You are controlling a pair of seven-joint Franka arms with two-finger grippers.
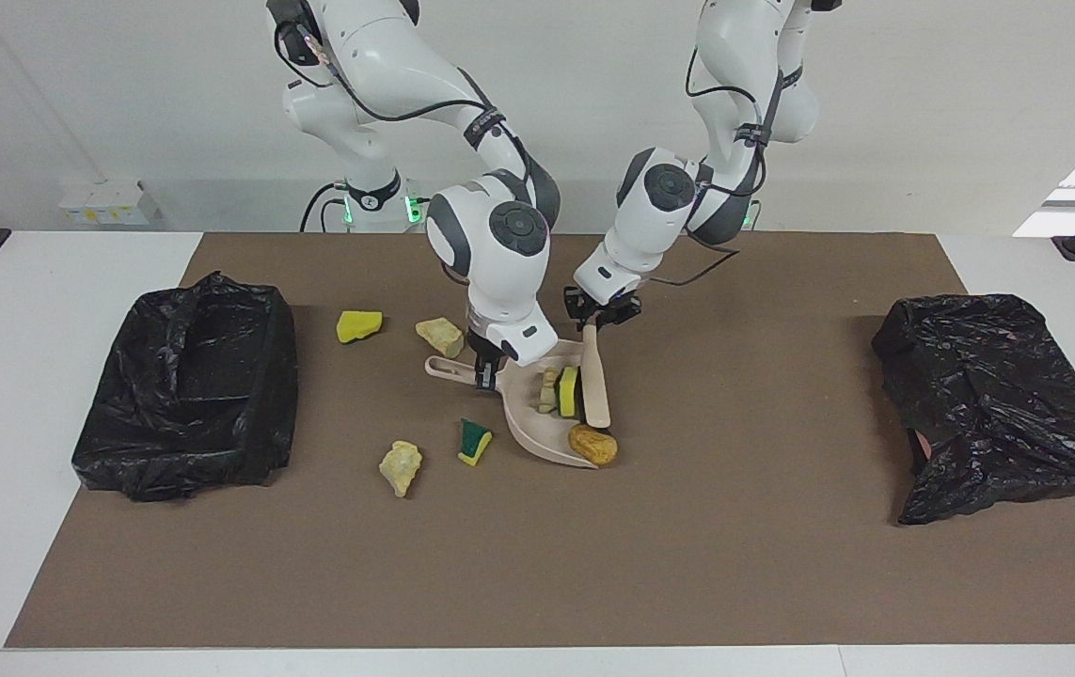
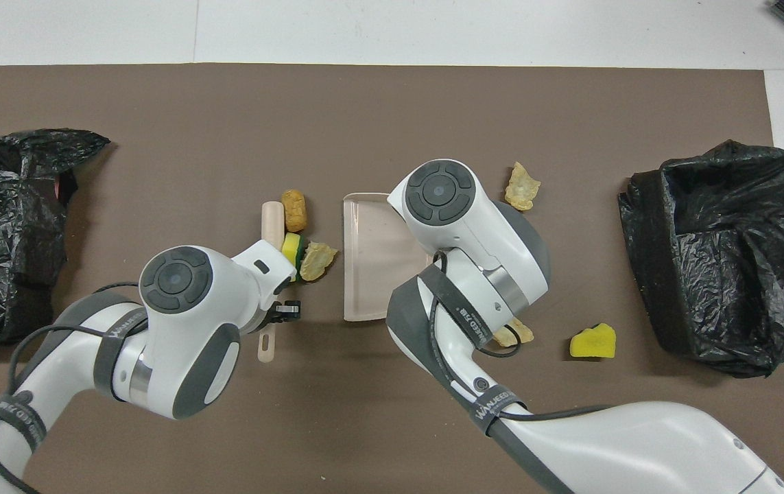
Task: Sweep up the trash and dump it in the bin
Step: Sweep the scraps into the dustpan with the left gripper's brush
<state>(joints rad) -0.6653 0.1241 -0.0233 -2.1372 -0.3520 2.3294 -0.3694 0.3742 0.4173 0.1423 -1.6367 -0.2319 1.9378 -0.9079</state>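
While the right gripper (image 1: 488, 369) clamps the dustpan (image 1: 551, 428) handle, the left gripper (image 1: 601, 315) grips a brush (image 1: 595, 384) against 3 scraps (image 1: 592, 444)

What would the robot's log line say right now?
left hand: shut on brush | right hand: shut on dustpan | scraps: three at dustpan mouth

Beige dustpan (image 1: 537, 428), yellow-green sponge (image 1: 569, 391), orange-brown lump (image 1: 593, 445), black bags (image 1: 187, 385), brown mat (image 1: 593, 555).

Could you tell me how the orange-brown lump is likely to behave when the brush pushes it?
The orange-brown lump looks rounded, so it may roll rather than slide. It sits at the very end of the dustpan lip, so the brush could nudge it past.
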